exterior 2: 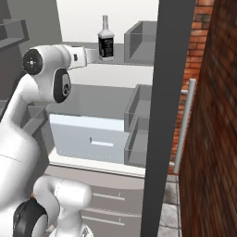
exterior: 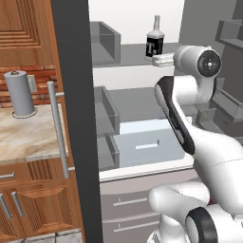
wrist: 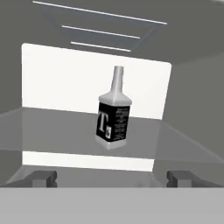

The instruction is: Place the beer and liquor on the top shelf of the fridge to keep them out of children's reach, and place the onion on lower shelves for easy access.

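The liquor, a squat clear bottle with a white neck and black label, stands upright on the top shelf of the open fridge. My gripper is open at shelf height, a short way in front of the bottle and not touching it. Nothing is between its fingertips. The lower shelves are bare below. The beer and the onion are out of view.
Grey side bins flank the shelves, with a pale drawer beneath. The fridge door's bar handle stands close by. A paper towel roll sits on the marble counter. A brick wall rises at the right.
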You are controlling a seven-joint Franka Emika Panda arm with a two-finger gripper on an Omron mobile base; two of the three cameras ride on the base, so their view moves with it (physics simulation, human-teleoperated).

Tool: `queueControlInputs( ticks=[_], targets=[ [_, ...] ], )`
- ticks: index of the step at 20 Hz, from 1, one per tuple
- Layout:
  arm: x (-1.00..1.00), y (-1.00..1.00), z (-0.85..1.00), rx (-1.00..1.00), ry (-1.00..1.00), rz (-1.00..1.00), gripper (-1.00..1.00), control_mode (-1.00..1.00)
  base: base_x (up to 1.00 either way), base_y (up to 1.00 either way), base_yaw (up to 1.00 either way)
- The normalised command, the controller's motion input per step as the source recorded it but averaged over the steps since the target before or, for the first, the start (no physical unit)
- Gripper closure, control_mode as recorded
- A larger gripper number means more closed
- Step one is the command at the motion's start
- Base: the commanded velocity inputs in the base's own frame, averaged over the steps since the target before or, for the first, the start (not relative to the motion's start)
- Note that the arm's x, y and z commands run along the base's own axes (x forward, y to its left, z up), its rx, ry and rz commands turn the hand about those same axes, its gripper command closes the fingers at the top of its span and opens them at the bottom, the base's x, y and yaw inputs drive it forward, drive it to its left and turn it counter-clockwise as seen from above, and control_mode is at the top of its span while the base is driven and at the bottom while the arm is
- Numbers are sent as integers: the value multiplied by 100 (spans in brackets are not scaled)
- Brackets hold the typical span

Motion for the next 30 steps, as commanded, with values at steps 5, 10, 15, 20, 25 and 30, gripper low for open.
queueControlInputs(
  ticks=[5,10,15,20,25,30],
  targets=[
    [-100,0,-36,18,0,0,-100,-100,0,0,0],
    [-87,4,-2,29,0,0,-100,-100,0,0,0],
    [-77,9,0,29,3,0,-100,-100,0,0,0],
    [-65,5,0,24,7,0,-100,-100,0,0,0],
    [-46,0,0,3,17,0,-100,-100,0,0,0],
    [-47,0,0,-4,19,0,-100,-100,0,0,0]
  ],
)
